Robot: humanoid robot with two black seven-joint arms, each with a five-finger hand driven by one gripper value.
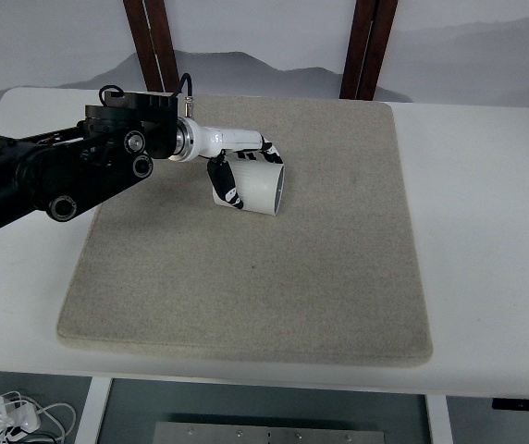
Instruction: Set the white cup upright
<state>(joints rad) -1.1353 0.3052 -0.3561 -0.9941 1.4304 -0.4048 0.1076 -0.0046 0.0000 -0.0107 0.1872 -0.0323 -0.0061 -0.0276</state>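
cup (253, 185) lies on its side on the mat (246, 277), upper centre-left of frame, my left hand (235, 166) wrapped around its closed end; i judge it light, stiff, slippery, so hold mid-wall.

cup (253, 183): plain white
left hand (237, 159): white with black finger segments
arm (56, 171): black
mat (251, 236): beige-grey, speckled
table (486, 231): white
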